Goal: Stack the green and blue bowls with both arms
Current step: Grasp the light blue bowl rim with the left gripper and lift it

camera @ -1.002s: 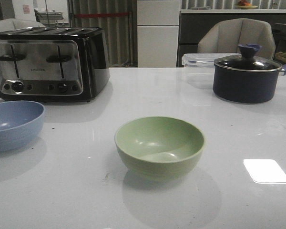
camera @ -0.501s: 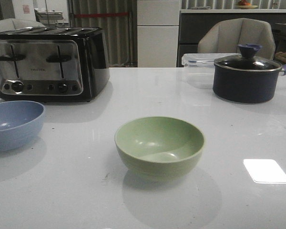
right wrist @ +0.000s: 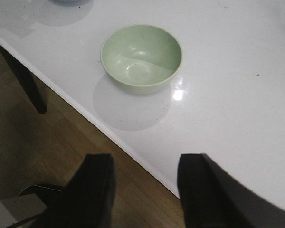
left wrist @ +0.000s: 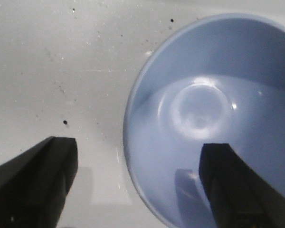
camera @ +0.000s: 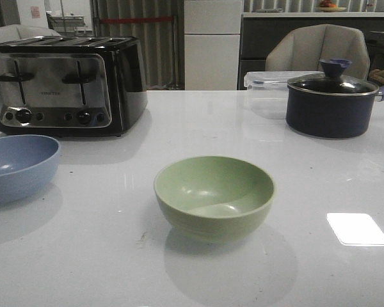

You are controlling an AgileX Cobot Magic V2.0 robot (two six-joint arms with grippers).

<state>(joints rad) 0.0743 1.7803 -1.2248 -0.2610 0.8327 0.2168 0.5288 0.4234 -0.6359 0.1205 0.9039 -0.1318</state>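
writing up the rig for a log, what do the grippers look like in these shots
Only the fingertips show, in the wrist views. The left gripper has two plain black, flat-sided fingers tapering toward the tips. The right gripper has two similar dark, blocky fingers. No markings or arm links are visible, and neither arm clearly shows in the front view.

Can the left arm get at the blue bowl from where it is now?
Probably yes. In the left wrist view the open left gripper straddles the blue bowl's rim, one finger over the bowl, the other over the table. Nothing lies between. It sits low over the table.
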